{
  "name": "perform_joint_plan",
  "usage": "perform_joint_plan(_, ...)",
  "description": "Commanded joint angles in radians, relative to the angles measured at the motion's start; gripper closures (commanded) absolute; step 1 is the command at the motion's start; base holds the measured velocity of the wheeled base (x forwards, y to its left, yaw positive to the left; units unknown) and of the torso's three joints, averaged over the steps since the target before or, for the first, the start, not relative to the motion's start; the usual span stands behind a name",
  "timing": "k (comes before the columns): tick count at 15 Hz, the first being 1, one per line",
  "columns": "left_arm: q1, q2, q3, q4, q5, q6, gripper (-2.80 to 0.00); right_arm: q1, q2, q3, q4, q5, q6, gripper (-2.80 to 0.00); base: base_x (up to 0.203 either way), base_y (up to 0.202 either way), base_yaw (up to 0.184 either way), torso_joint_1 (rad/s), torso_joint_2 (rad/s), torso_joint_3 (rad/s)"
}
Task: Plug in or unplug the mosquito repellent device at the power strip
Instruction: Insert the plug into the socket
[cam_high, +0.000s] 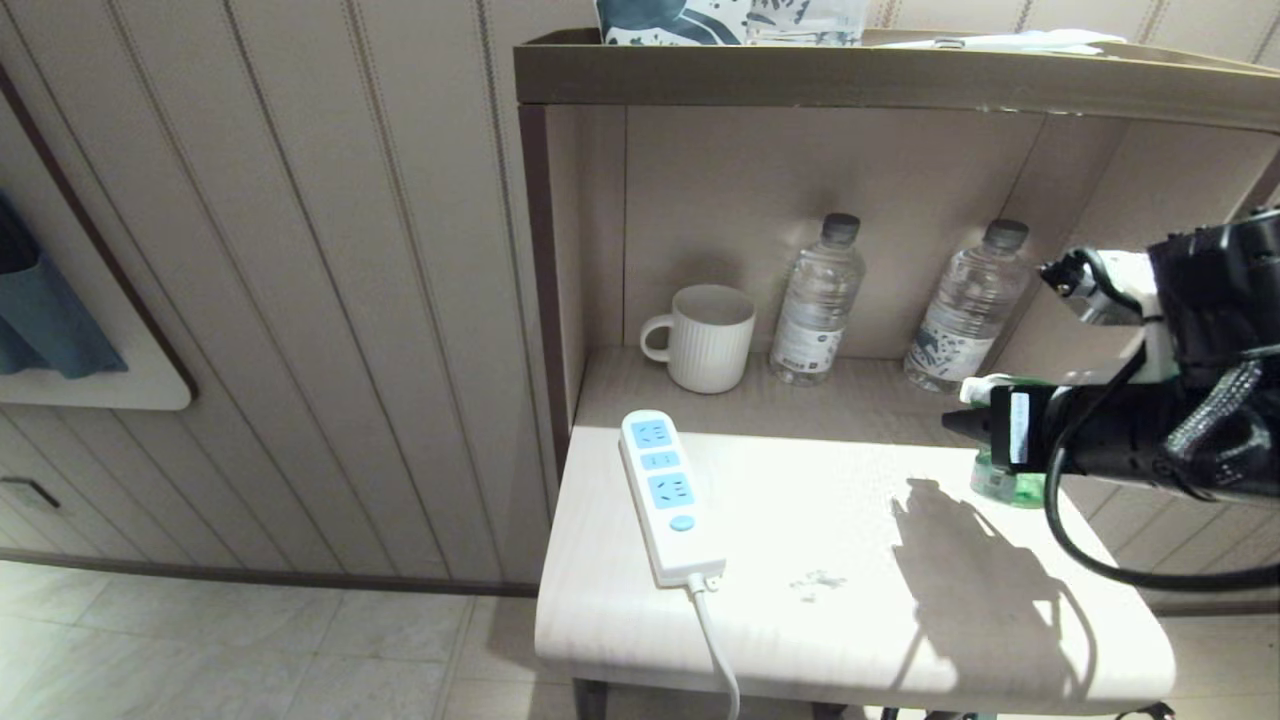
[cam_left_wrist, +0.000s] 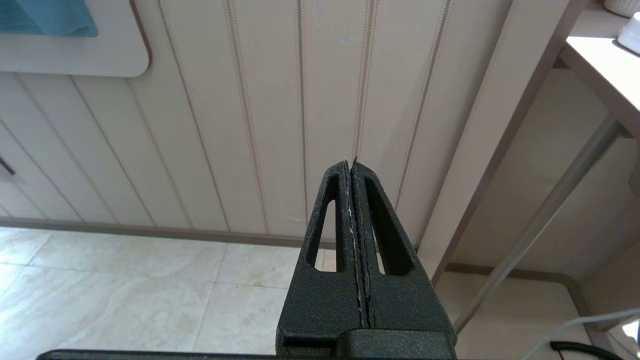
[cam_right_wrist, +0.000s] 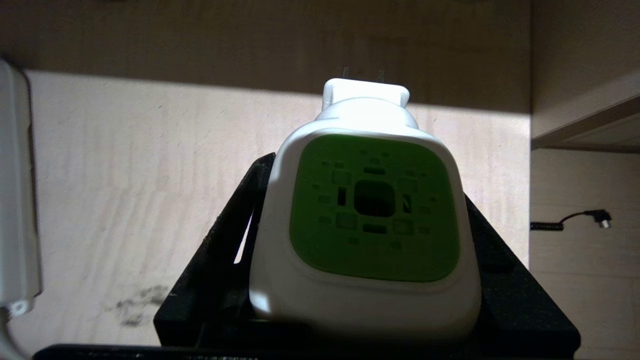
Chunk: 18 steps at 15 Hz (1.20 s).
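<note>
Right gripper (cam_right_wrist: 367, 240), jaws clamped on device (cam_right_wrist: 367, 220), well right of strip (cam_high: 667, 495). Best square prongs (cam_right_wrist: 363, 73) over a socket first. Left gripper (cam_left_wrist: 353, 172) parked, jaws closed.

Pale beadboard wall panelling (cam_high: 350, 300) meets a marbled tile floor (cam_high: 250, 650). A light wooden side table (cam_high: 850, 620) stands under an open beige shelf unit (cam_high: 800, 80), sunlit in front.
</note>
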Motion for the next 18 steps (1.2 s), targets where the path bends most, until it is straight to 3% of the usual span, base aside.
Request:
perform_joint_plan(1,-0.001,0.000,0.000,-0.001,0.000,0.000,0.00,-0.006,0.023,-0.108,0.203,0.054,0.023,0.00,0.000,0.000,0.000,0.000,0.00,0.000)
perform_joint_plan(3,-0.001,0.000,0.000,-0.001,0.000,0.000,0.00,-0.023,0.075,-0.196,0.330,0.116,0.048,0.00,0.000,0.000,0.000,0.000,0.00,0.000)
perform_joint_plan(5,0.000,0.000,0.000,-0.001,0.000,0.000,0.00,-0.023,0.107,-0.248,0.403,0.127,0.050,0.00,0.000,0.000,0.000,0.000,0.00,0.000)
perform_joint_plan(15,0.000,0.000,0.000,0.002,-0.001,0.002,0.00,0.018,0.215,-0.409,0.525,0.165,0.046,0.00,0.000,0.000,0.000,0.000,0.00,0.000)
perform_joint_plan(18,0.000,0.000,0.000,0.002,-0.001,0.002,0.00,0.022,0.226,-0.475,0.597,0.247,0.049,0.00,0.000,0.000,0.000,0.000,0.00,0.000)
